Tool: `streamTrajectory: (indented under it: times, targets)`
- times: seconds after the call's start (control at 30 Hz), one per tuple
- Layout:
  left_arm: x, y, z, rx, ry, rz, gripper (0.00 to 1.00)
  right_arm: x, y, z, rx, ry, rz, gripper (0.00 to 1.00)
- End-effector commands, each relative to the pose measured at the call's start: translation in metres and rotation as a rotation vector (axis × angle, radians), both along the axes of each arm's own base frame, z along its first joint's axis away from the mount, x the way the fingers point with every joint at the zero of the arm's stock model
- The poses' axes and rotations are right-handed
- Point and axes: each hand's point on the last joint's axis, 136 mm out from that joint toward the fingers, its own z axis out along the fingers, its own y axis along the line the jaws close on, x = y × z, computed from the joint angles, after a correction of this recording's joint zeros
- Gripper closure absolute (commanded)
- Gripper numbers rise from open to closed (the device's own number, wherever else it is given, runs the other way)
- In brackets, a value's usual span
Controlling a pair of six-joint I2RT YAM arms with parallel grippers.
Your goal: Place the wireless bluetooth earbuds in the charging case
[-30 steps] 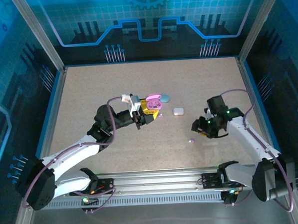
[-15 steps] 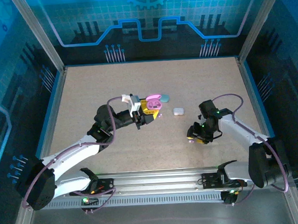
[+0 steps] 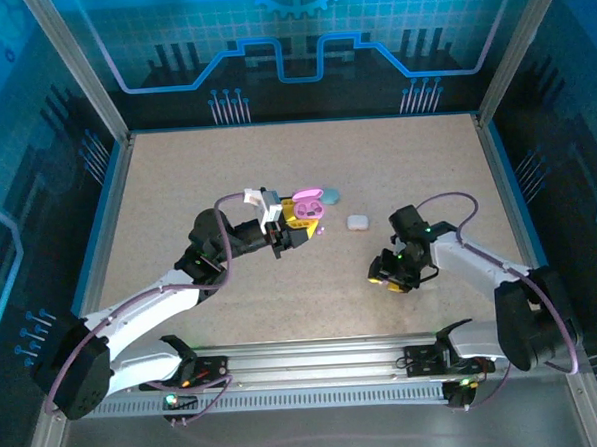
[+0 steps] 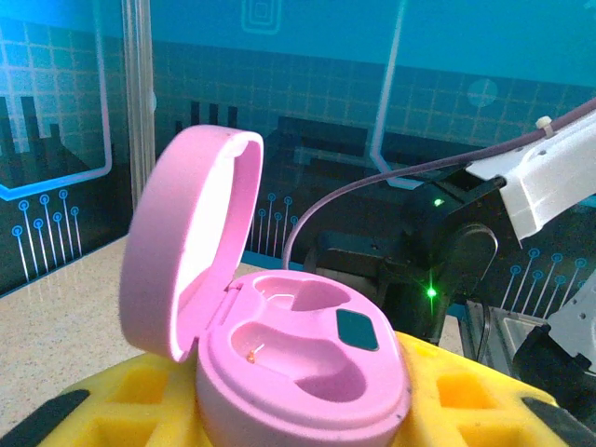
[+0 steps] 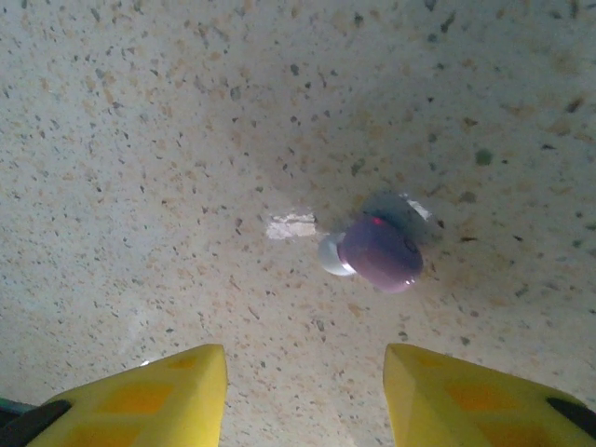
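Note:
My left gripper (image 3: 297,227) is shut on the pink charging case (image 4: 307,363) and holds it above the table. Yellow fingers (image 4: 484,400) flank the case body. Its lid (image 4: 186,251) stands open and both wells are empty. One purple earbud (image 5: 377,253) with a white tip lies on the speckled table. My right gripper (image 5: 303,358) hovers low just short of it, open, with nothing between the yellow fingertips (image 5: 177,382). From above, the right gripper (image 3: 386,274) sits right of centre and covers the earbud.
A light-blue case (image 3: 329,195) lies just behind the pink one. A small white case (image 3: 356,221) rests between the two grippers. The table (image 3: 177,190) is fenced by a blue rim and metal posts. The right arm (image 4: 438,270) shows beyond the pink case.
The right gripper has swung left and lowered over the purple earbud's spot. The left arm and pink case have not moved.

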Motion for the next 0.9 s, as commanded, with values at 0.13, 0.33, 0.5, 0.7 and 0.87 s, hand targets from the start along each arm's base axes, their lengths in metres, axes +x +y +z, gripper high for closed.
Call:
streamTrajectory:
  times: [0.13, 0.33, 0.5, 0.7, 0.87]
  targets:
    - [-0.003, 0.002, 0.012, -0.018, -0.027, -0.005, 0.68, 0.005, 0.003, -0.009, -0.016, 0.009, -0.018, 0.51]
    - [-0.002, 0.001, 0.012, -0.015, -0.025, -0.004, 0.68, 0.003, 0.0, -0.015, -0.037, 0.028, -0.018, 0.51]
    - [-0.002, 0.0, 0.012, -0.014, -0.024, -0.006, 0.68, 0.005, -0.002, -0.017, -0.057, 0.025, -0.012, 0.51]
    - [-0.001, -0.001, 0.012, -0.012, -0.019, -0.011, 0.68, 0.016, -0.006, -0.017, -0.091, -0.017, -0.013, 0.52]
    - [-0.001, -0.001, 0.011, -0.01, -0.016, -0.011, 0.68, 0.026, -0.006, -0.014, -0.107, -0.034, 0.005, 0.53]
